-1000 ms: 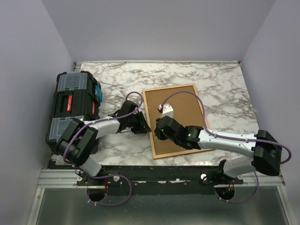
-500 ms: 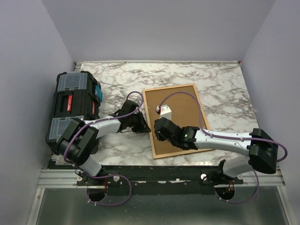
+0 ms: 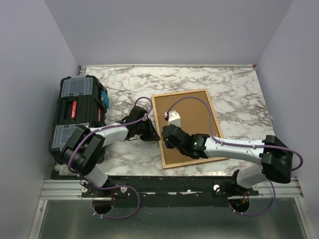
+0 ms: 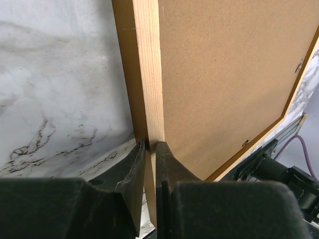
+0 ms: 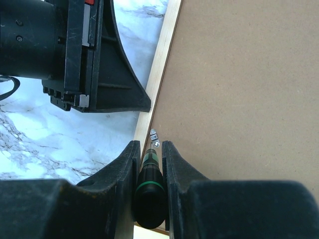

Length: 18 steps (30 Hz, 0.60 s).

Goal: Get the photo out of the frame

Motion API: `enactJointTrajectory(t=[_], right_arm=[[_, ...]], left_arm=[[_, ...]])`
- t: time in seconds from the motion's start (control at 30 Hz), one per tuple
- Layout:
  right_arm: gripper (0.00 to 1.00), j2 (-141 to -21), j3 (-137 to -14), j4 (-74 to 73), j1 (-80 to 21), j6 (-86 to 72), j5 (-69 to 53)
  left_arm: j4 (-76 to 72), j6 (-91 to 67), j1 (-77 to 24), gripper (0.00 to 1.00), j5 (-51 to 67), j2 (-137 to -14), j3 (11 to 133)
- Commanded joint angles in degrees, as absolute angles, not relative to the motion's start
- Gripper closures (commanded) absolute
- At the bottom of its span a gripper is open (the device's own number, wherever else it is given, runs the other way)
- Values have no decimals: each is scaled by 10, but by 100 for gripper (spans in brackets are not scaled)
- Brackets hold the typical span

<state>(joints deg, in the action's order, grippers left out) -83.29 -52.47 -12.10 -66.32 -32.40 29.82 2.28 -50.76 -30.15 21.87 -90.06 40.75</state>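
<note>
The frame [image 3: 180,93] lies face down on the marble table, its brown backing board [image 3: 192,112] facing up; the photo is hidden beneath. My left gripper [image 3: 152,133] is shut on the frame's left rail [image 4: 149,74], one finger on either side [image 4: 150,149]. My right gripper [image 3: 168,138] is shut on a black screwdriver with green rings [image 5: 149,184]. The screwdriver's tip rests at a small metal clip [image 5: 154,137] on the backing board's left edge [image 5: 239,99]. The left gripper's body [image 5: 99,74] sits just beyond that clip.
A black toolbox [image 3: 77,112] stands at the table's left edge, close behind the left arm. Two more small metal clips [image 4: 299,64] [image 4: 245,143] sit along the frame's other rails. Purple cables loop over both arms.
My left gripper has closed onto the frame's left rail. The right gripper with the screwdriver has crept slightly lower at that edge.
</note>
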Motion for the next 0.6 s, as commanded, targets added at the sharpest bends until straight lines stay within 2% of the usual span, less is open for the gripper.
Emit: enactJointTrajectory(t=[0.0,0.57], right_arm=[[100,-852,-536,-113,-667,-319,321],[100,-866,-563,-160,-668,-318,371]], left_arm=[[48,-490,-305,88,180,-921,403],[46,-487,-305,89,180,-929,400]])
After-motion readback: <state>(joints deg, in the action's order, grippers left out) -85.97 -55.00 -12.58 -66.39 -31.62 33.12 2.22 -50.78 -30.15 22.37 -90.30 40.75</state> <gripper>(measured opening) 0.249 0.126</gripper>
